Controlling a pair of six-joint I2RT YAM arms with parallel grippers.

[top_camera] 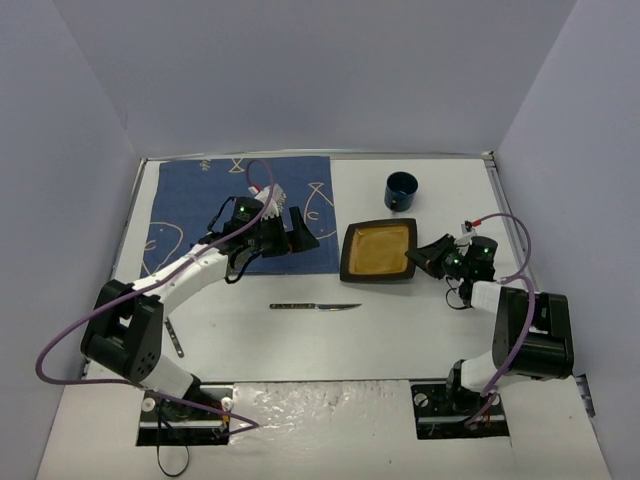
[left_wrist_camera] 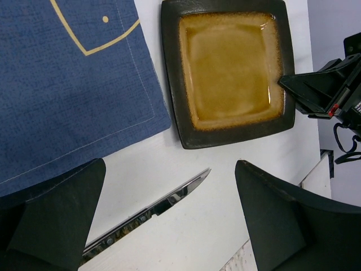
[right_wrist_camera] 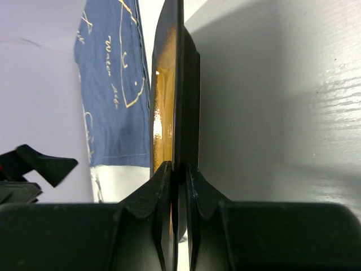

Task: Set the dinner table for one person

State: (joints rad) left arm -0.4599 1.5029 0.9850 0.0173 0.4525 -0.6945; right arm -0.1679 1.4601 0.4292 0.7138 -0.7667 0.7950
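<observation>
The white dinner table [top_camera: 430,330] carries a square dark plate [top_camera: 378,250] with an amber centre. My right gripper [top_camera: 413,258] is shut on the plate's right rim; in the right wrist view its fingertips [right_wrist_camera: 163,178] pinch the rim of the plate [right_wrist_camera: 176,84]. My left gripper [top_camera: 303,232] is open and empty above the right edge of the dark blue fish cloth [top_camera: 230,205]. In the left wrist view its gripper [left_wrist_camera: 169,226] hangs over a steel knife [left_wrist_camera: 152,210], with the plate [left_wrist_camera: 228,68] and the cloth [left_wrist_camera: 67,84] beyond.
A dark blue mug [top_camera: 401,190] stands behind the plate. The knife [top_camera: 315,306] lies on the table in front of the plate. Another slim metal utensil [top_camera: 173,338] lies by the left arm. Grey walls close in three sides.
</observation>
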